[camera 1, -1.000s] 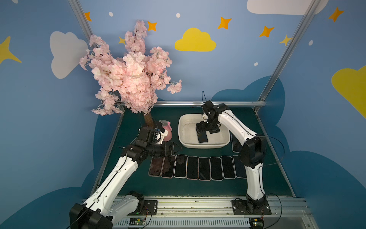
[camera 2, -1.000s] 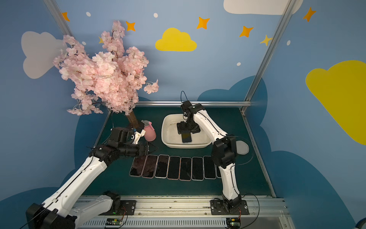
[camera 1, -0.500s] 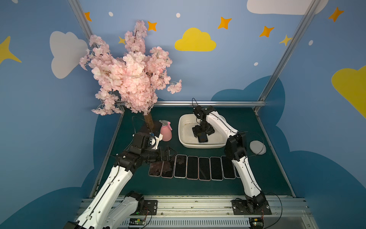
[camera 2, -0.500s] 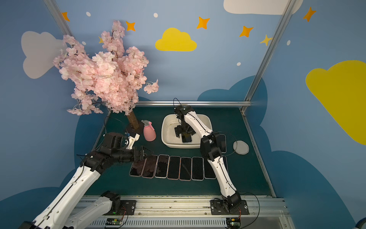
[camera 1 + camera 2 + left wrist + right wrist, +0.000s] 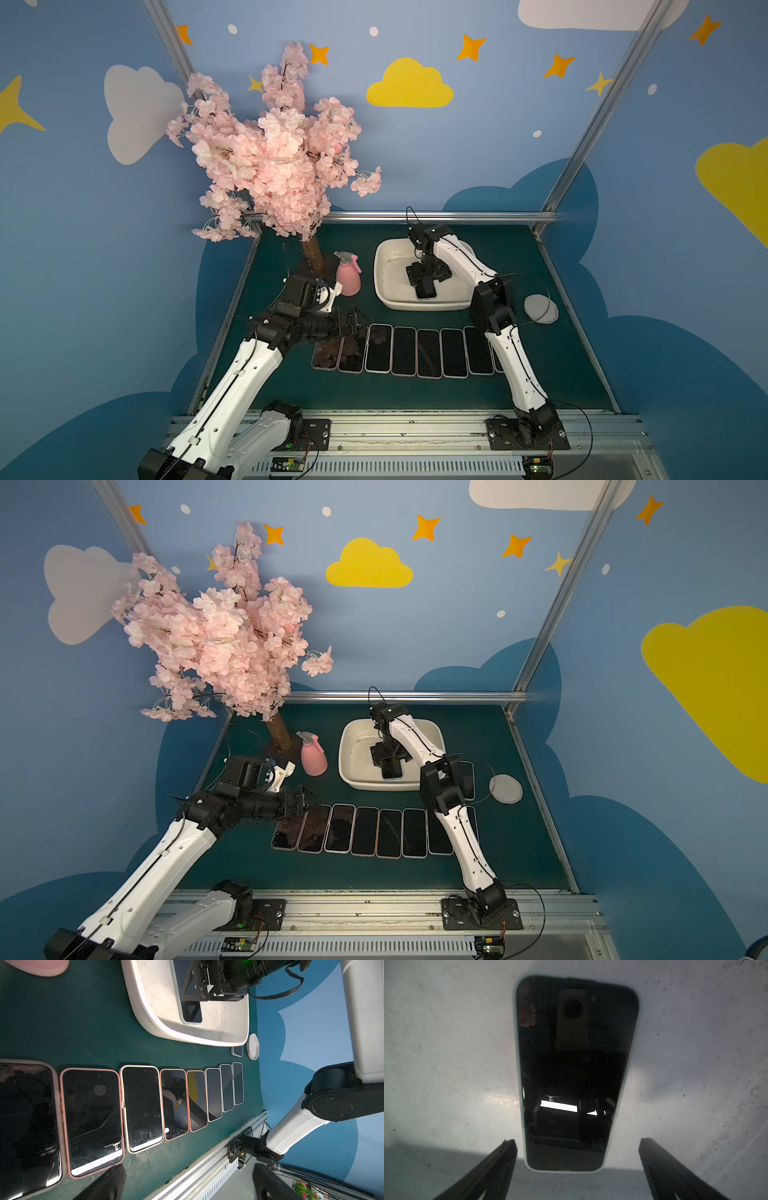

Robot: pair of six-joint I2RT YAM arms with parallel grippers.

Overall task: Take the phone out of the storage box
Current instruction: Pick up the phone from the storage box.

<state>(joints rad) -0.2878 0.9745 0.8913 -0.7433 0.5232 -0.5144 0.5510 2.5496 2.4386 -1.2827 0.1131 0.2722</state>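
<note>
In both top views the right hand (image 5: 428,277) hides part of the phone (image 5: 427,291), the right arm (image 5: 513,365) the end phones (image 5: 476,353).

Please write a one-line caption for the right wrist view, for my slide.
Open right gripper poised over a dark-screened phone lying flat in the storage box.

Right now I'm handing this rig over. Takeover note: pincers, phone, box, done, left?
Right pincer: open, low inside the cream-white shallow plastic storage box, fingers either side of one end of the black-screened, pale-cased phone, not closed on it.
Left pincer: open, empty, near the left end of the row of phones on the dark green table.
Phone: flat on the box floor.
Done: grasp lined up.
Left: close, lift out, set down.
</note>
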